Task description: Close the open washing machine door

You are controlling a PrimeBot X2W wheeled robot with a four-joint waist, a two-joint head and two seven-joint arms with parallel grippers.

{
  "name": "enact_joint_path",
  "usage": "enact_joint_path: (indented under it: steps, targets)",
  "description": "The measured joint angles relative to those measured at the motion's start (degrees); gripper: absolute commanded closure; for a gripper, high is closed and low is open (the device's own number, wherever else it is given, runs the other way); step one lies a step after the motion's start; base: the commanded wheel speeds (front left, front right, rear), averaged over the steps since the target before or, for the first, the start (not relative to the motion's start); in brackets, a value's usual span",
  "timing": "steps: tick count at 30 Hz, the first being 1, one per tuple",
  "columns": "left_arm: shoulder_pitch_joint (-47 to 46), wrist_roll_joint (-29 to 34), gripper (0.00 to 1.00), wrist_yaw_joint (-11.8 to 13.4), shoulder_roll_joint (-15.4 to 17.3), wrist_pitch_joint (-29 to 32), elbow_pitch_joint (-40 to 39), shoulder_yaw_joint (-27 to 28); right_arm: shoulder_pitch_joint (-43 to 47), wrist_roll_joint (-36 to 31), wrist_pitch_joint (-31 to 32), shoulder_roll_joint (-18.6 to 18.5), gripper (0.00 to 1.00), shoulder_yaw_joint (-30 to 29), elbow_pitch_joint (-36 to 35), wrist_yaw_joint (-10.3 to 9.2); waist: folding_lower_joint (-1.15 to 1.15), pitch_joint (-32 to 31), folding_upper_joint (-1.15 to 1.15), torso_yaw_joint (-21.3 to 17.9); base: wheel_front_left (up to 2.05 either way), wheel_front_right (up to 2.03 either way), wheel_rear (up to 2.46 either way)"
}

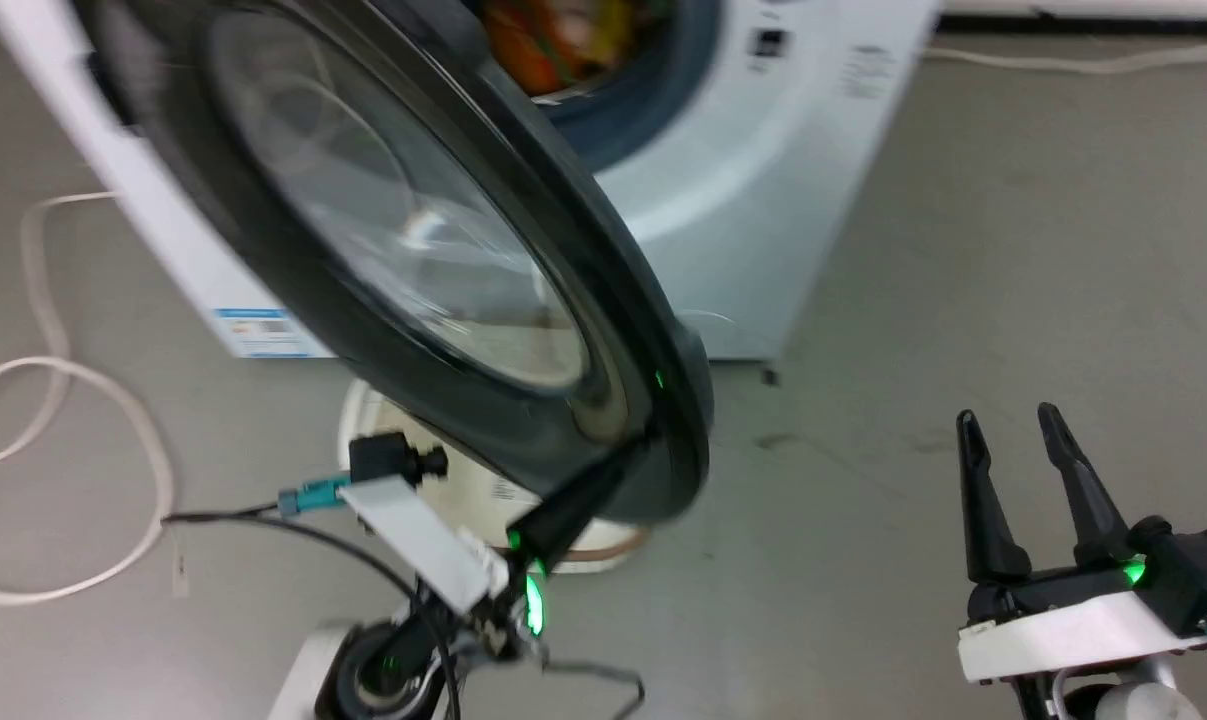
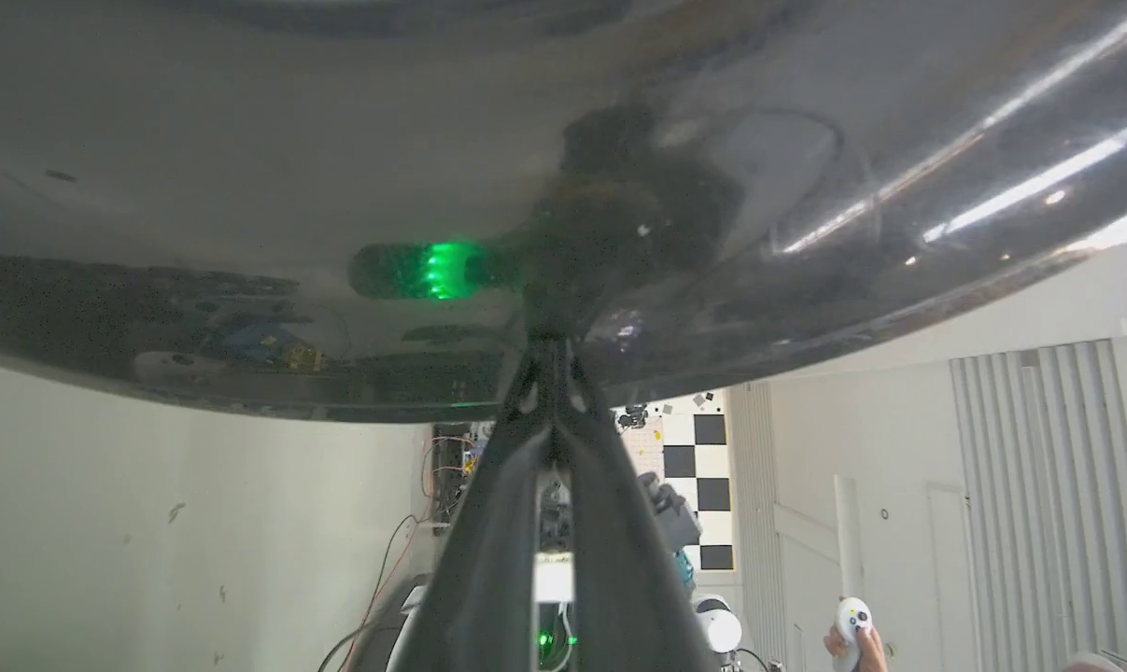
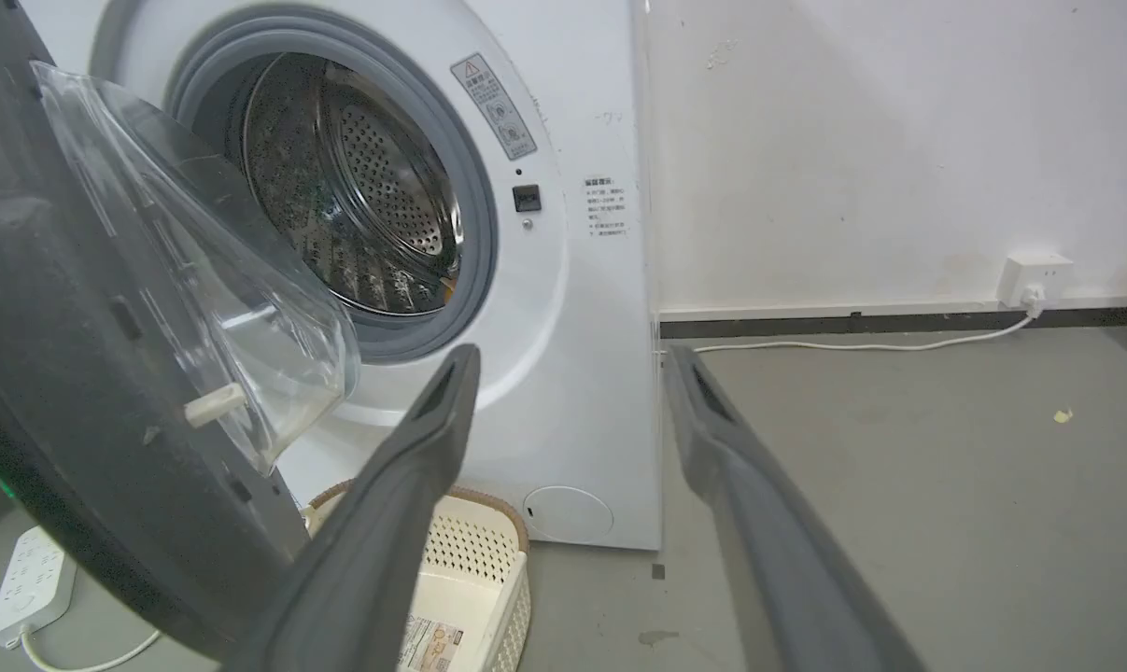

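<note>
Jaws together, our left gripper [image 1: 628,455] presses the glossy rim of the washing machine door [image 1: 403,240], which is half-open at the front of the washing machine [image 1: 763,200]. Our right gripper's [image 1: 1008,412] jaws stand apart. We fear the tips skidding off.

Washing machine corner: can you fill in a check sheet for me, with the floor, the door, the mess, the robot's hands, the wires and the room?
Surface: grey floor, lightly stained.
Job's things: washing machine door hanging partly open; white washing machine with its steel drum showing.
Clutter: cream basket on the floor below the door; white power strip on the floor.
Grippers: left gripper shut, tips against the door; right gripper open, holding nothing.
Cables: white cable looped on the floor; white cord running to a wall socket.
Surroundings: white wall; a person's hand holding a white controller.
</note>
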Motion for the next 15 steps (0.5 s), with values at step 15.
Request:
enact_joint_path:
  steps: [15]
  targets:
    - [-24.3, -2.47, 1.0, -1.18, -0.1, -23.39, 20.16, -1.31, -1.24, 2.59, 0.0, 0.89, 0.0, 2.49, 0.65, 0.0, 0.0, 6.9, 0.0, -14.47, 0.0, 0.0, 0.0]
